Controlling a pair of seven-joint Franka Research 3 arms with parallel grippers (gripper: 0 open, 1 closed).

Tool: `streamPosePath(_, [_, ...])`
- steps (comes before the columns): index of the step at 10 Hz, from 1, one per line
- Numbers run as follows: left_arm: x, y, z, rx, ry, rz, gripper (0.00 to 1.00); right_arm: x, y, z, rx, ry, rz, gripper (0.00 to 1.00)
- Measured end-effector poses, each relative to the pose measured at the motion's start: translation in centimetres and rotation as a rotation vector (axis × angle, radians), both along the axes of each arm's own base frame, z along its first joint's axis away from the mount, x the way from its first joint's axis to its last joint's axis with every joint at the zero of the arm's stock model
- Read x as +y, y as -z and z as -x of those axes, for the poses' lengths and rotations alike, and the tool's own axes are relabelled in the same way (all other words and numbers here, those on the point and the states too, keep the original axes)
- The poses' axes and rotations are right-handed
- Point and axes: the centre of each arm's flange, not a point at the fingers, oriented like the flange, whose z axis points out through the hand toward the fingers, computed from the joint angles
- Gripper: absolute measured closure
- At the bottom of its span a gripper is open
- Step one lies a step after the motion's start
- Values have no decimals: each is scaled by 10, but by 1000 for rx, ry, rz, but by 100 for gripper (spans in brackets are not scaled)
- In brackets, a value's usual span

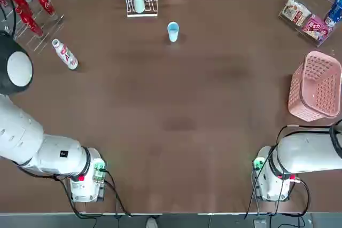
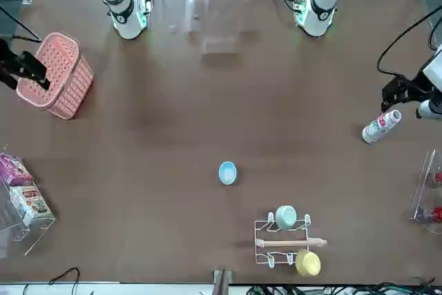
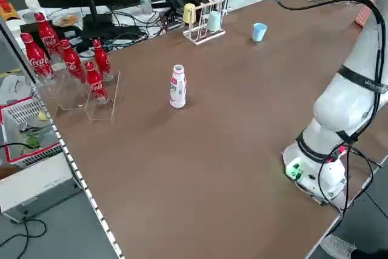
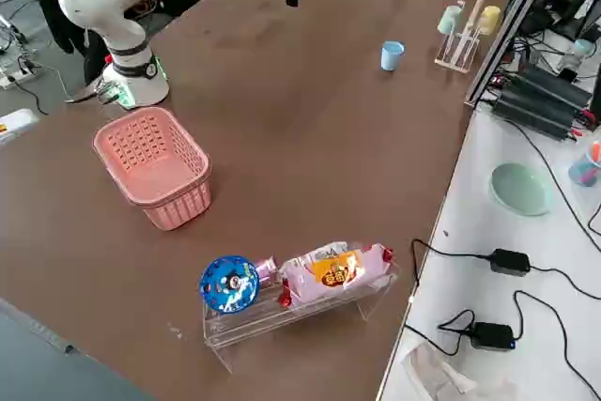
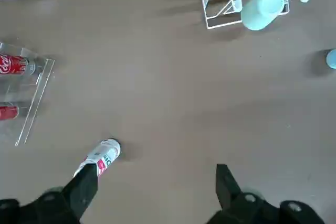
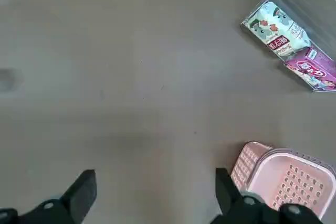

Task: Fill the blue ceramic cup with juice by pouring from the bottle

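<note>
The blue cup (image 4: 392, 55) stands near the white rack (image 4: 457, 50) holding cups.

In the top view, a matte brown rectangular table (image 1: 176, 94) bears a white red-labelled plastic bottle (image 1: 65, 54) upper left, a sky-blue round cup (image 1: 173, 31) upper centre, and a pink perforated plastic basket (image 1: 316, 86) at right.

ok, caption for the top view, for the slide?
White bottle and blue cup standing apart on the brown table, pink basket at right, both robot arms in frame.
</note>
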Motion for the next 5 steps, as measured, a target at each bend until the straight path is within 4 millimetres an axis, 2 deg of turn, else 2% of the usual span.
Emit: streamPosePath(5, [0, 0, 0, 0, 0, 0, 0, 0, 3, -1, -2, 0, 1, 0])
